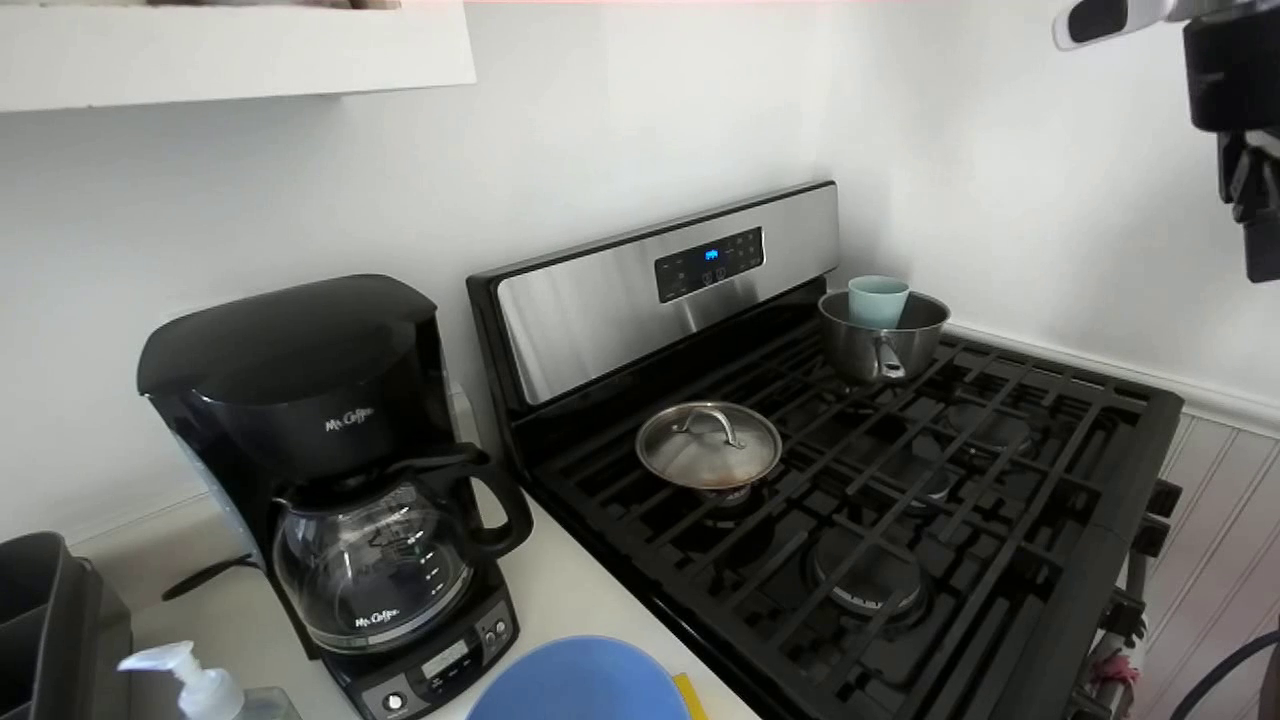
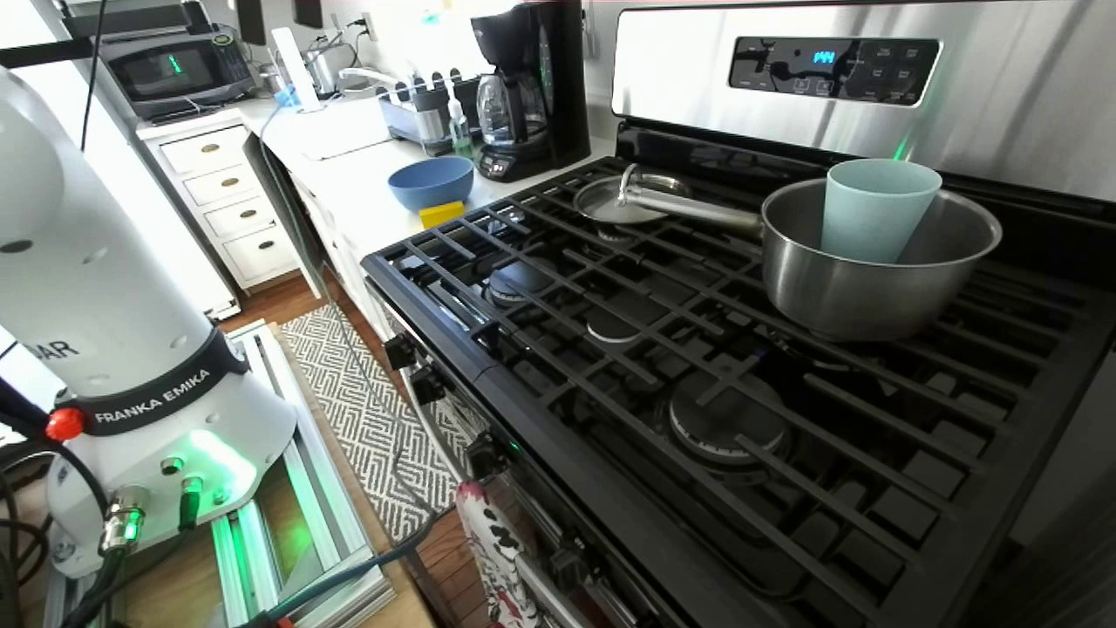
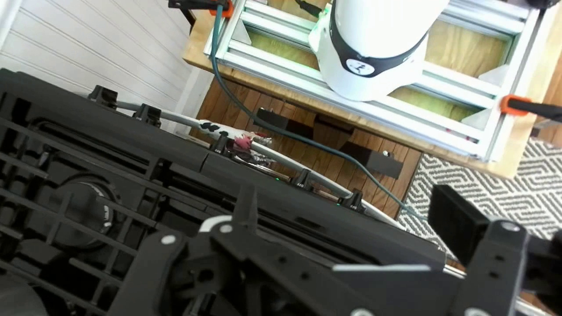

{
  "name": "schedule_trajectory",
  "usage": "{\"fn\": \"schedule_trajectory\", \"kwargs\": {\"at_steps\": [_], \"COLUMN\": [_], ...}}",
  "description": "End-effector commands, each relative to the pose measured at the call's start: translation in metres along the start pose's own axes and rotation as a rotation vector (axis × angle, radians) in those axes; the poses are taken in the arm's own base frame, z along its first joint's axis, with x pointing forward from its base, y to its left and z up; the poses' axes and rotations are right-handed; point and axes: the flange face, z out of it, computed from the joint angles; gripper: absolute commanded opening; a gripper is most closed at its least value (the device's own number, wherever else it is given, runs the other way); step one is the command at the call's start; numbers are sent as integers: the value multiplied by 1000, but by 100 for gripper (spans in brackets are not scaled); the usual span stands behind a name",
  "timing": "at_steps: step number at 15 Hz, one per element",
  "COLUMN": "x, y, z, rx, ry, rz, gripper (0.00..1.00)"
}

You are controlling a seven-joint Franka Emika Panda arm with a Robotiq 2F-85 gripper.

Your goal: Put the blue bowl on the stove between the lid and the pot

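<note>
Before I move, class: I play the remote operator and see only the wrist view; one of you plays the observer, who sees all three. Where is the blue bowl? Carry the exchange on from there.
Observer: The blue bowl is on the counter beside the stove.
Operator: Does the pot hold anything?
Observer: Yes, a pale blue-green cup sits inside it, as both exterior views show.

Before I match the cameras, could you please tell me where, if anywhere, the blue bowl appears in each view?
In an exterior view: the blue bowl, bottom edge, partly cut off.
In an exterior view: the blue bowl, upper part, left of centre.
Wrist view: not in it.
Shared landmark: the stove, in all three.
</note>
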Motion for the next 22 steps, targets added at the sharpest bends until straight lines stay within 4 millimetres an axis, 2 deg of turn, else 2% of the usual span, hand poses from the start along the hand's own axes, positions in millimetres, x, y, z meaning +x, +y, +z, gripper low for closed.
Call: {"fn": "schedule_trajectory", "kwargs": {"at_steps": [1,3,6,7,11,14,17,22], "x": [0,-1,-1,8,51,102,159,248], "y": [-14,-23,-21,-32,-117,-161,-159,-131], "z": [0,2,3,7,36,60,87,119], "rx": [-26,-44,-39,-4,137,202,223,317], "ry": [-11,-15,-17,-30,-78,-72,-63,-113], "rz": [-30,-49,-47,-72,-255,-222,-115,-29], "gripper": [100,100,100,100,100,100,100,100]}}
